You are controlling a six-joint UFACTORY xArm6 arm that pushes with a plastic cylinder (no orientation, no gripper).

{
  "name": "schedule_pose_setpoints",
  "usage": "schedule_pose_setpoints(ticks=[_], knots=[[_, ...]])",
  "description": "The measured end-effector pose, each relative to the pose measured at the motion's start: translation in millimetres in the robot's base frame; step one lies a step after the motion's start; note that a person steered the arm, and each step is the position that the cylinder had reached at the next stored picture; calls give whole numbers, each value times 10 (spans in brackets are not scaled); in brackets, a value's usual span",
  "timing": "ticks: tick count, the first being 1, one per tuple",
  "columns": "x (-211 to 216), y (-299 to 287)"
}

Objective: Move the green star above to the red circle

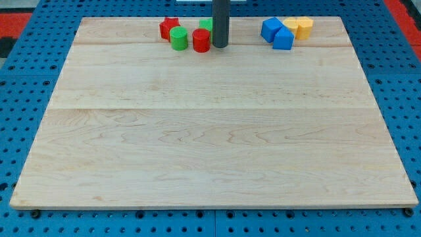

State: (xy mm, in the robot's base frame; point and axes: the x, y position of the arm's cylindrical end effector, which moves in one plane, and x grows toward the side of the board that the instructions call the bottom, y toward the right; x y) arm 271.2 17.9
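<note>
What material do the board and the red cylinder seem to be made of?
Board: apparently pale wood, matte, with visible grain lines and plank seams. Red cylinder: probably painted wood or plastic, smooth, uniform colour; the view cannot settle which. My tip stands just right of it.

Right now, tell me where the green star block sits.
Green star block: view's top edge, partly hidden behind my tip, just above the red circle block.

And here we are in what looks like a robotics lab bench: a pale wooden board made of joined planks (210,131) sits on a blue perforated base plate with a regular grid of holes (26,85), red edging at the view's top corners (402,12). Small coloured test blocks cluster along the board's top edge beside a dark straight rod (220,23).
</note>
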Motion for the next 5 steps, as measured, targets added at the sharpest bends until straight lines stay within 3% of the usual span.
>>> schedule_pose_setpoints(ticks=[2, 4, 5], knots=[[-146, -237], [-222, 362], [-469, 401]])
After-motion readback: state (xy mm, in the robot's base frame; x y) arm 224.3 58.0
